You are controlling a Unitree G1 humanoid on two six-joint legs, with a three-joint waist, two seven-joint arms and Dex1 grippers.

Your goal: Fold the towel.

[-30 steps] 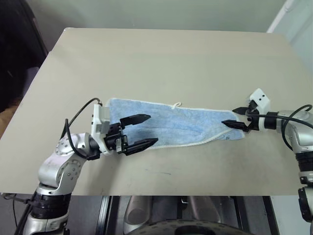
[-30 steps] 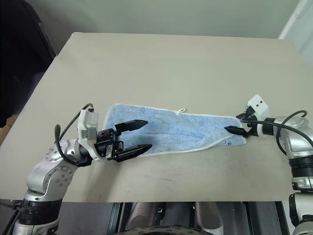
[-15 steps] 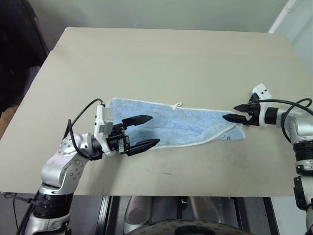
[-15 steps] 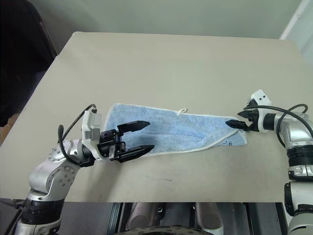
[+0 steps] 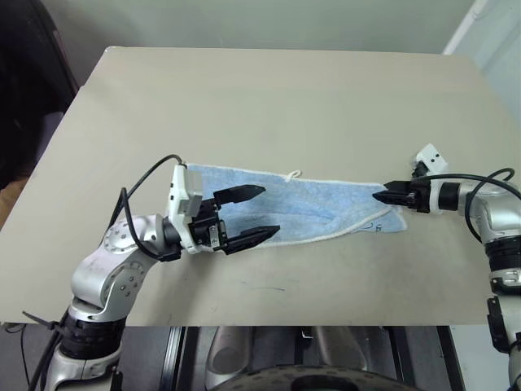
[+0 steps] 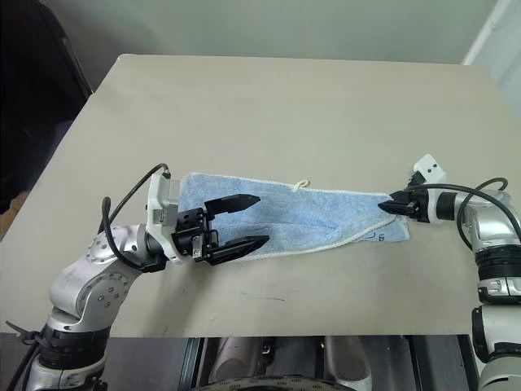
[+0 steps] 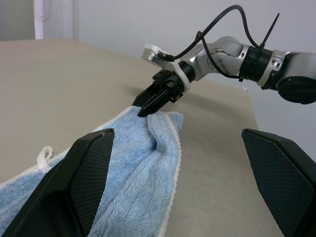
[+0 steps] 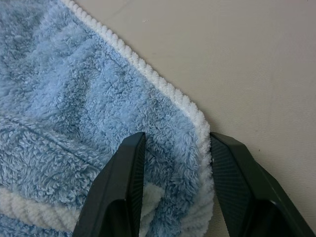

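Towel (image 5: 301, 208) lies long axis left-right mid-table, R gripper (image 5: 383, 195) pinching down on its right end w/ cloth between fingers, L gripper (image 5: 252, 213) wide open, empty, over left end.

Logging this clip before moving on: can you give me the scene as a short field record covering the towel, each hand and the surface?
towel: light blue towel, lying flat as a long strip on the table, already folded over lengthwise
loop tag: small white loop at the far edge
left hand: left hand, fingers wide apart, over the towel's left part, holding nothing
right hand: right hand, fingers either side of the towel's right-end edge
surface: beige table
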